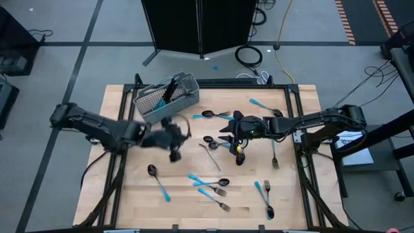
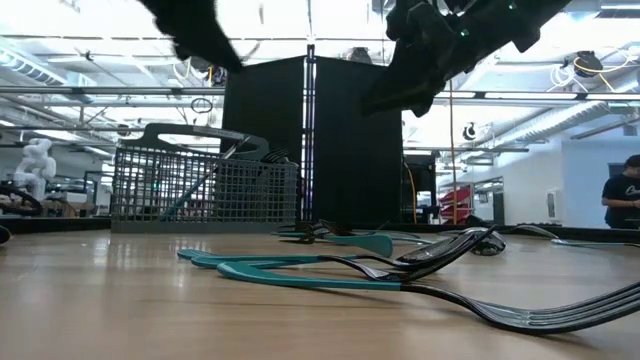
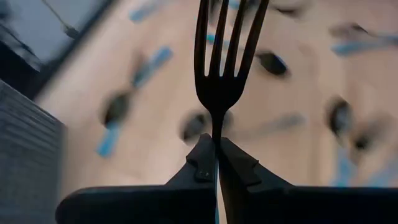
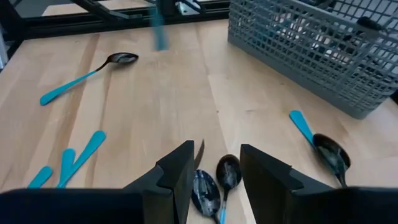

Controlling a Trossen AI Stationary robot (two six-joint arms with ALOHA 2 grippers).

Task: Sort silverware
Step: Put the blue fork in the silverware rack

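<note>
From the high view, the left gripper (image 1: pixel 173 137) sits just below the grey wire-mesh basket (image 1: pixel 165 97) at the table's (image 1: pixel 123 194) far-left corner, so it's clearly the arm nearer the basket. The right gripper (image 1: pixel 234 134) is mid-table over a little cluster of spoons (image 1: pixel 210 140). The rest of the silverware (image 1: pixel 213 188) is scattered across both halves of the table, blue handles pointing every which way.

Low view: both arms hang above the table and the basket stands upright at the back left with a few pieces already in it. A fork (image 2: pixel 540 305) lies right up front, tines toward the camera.

Left wrist view: the fingers (image 3: pixel 202 163) are pinched tight on a fork (image 3: pixel 225 56) at its neck, tines sticking straight out ahead along the gripper's own line. My guess is the drop comes down to lining that long axis up with a basket compartment.

Right wrist view: the jaws are partly open, holding nothing, with two spoons (image 4: pixel 217 180) lying right between the fingers (image 4: pixel 177 171), bowls side by side. Their handles run back under the gripper, so I can't see them
</note>
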